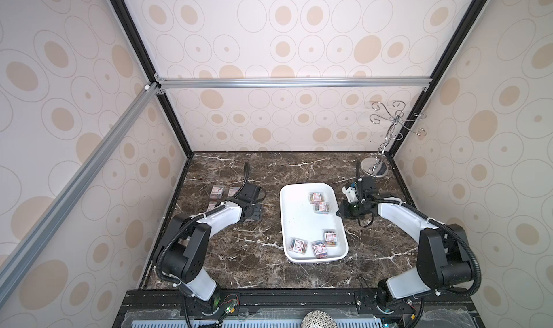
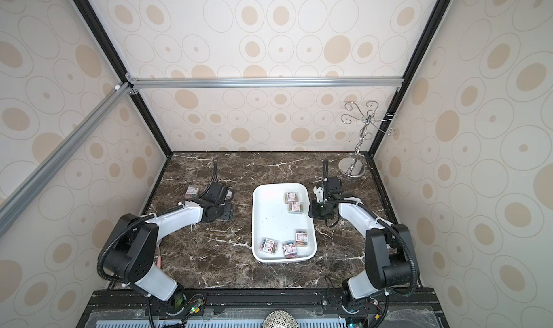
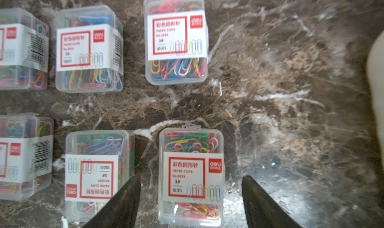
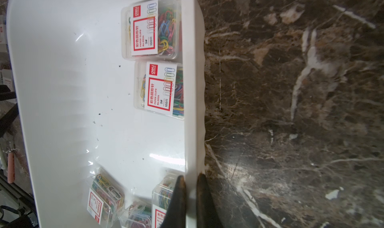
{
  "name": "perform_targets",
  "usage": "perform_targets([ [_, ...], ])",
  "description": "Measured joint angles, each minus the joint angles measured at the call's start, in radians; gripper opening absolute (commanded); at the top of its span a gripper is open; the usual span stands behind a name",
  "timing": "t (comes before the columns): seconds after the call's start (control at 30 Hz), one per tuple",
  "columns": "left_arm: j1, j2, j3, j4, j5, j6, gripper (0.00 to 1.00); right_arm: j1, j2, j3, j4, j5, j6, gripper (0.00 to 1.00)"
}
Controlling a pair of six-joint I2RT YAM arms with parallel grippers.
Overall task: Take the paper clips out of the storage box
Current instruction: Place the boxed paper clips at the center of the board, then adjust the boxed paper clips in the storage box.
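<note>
The right jaws clamp the storage box [image 4: 194,104] rim with 5 packs of paper clips [image 4: 159,89] inside at 1 and 6 o'clock, so a tug could spill them, while the left jaws, parted around and seemingly clear of a pack [image 3: 191,175] on the bench [image 3: 291,91] at 9 o'clock, could drag it.

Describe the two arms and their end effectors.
The left arm and right arm have white shells, black joint housings and black ribbed cable conduits held by white ties. The left end effector and right end effector have dark tapered fingers.
</note>
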Motion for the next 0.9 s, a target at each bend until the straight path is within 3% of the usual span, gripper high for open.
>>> perform_targets([
  [0.47, -0.004, -0.148, 0.005, 0.019, 0.124, -0.005, 0.74, 0.0, 0.0, 0.0, 0.001, -0.001, 0.001, 0.08],
  [0.9, -0.114, -0.179, 0.033, 0.073, 0.229, -0.011, 0.73, 0.0, 0.0, 0.0, 0.001, -0.002, 0.001, 0.08],
])
